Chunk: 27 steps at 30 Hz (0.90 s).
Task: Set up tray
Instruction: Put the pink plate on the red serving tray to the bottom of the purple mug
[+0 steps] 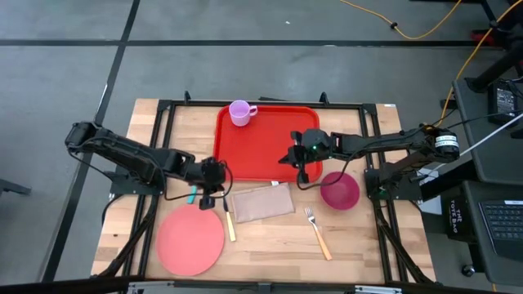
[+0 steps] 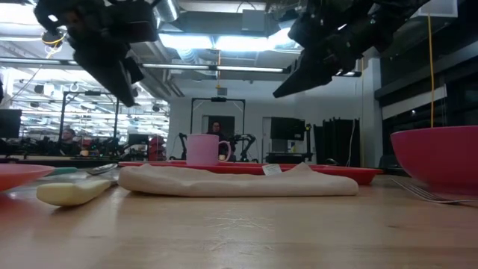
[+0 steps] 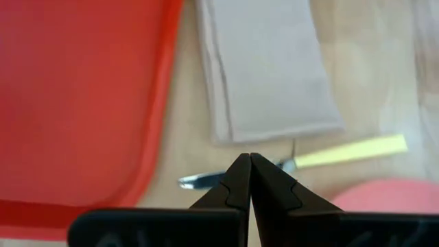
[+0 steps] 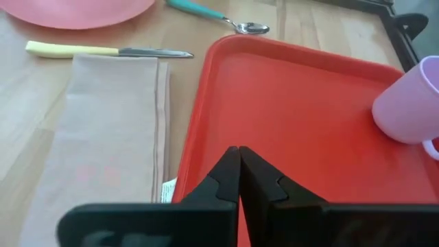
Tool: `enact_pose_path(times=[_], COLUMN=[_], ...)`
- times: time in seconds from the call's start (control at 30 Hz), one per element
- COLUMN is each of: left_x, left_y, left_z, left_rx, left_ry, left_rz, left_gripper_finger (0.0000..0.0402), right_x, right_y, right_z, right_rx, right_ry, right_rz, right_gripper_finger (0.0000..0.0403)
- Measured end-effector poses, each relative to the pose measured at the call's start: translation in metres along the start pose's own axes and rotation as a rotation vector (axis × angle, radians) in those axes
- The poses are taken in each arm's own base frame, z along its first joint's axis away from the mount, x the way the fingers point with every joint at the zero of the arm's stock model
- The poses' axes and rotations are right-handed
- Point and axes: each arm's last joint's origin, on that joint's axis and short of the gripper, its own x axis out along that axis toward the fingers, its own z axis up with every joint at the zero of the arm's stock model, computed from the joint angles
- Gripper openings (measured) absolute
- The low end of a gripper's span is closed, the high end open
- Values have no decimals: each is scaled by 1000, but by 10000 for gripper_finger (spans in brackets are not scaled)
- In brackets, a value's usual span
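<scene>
From above, we are seeing the large flat bright red plastic tray (image 1: 265,155) lying at the far middle of the pale wooden worktop (image 1: 270,245), with only a small lilac plastic mug (image 1: 240,113) standing at its far left corner. The left gripper (image 1: 209,198) is hovering just off the tray's near left corner, and the right gripper (image 1: 304,173) is hanging over its near right edge. A round pink plate (image 1: 190,238), a beige folded cloth napkin (image 1: 261,203), a yellow-handled knife (image 1: 319,233) and a magenta bowl (image 1: 339,191) are lying off the tray. In the low view, both arms are hanging clear above the worktop. In the left wrist view, the fingers (image 3: 236,189) are pressed together, empty, above a yellow-handled knife (image 3: 322,156). In the right wrist view, the fingers (image 4: 226,180) are likewise pressed together over the tray's rim. We judge that nearly everything remains to be loaded; spreading the fingers before descending, and gripping each item squarely, should serve best.
</scene>
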Motion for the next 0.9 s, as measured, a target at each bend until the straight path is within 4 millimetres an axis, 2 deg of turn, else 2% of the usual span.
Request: enact_pose_path(times=[0.53, 0.67, 0.9], left_x=[0, 0, 0], left_y=[0, 0, 2], left_z=[-1, -1, -2], left_rx=[46, 33, 33], left_ry=[3, 3, 5], left_rz=[39, 39, 79], left_gripper_finger=[11, 32, 93], right_x=[0, 0, 0], right_y=[-2, -2, -2], right_z=[6, 6, 6], right_rx=[-86, -86, -81], right_ry=[-64, -63, -62], right_rz=[-21, -22, -21], right_gripper_finger=[9, 9, 10])
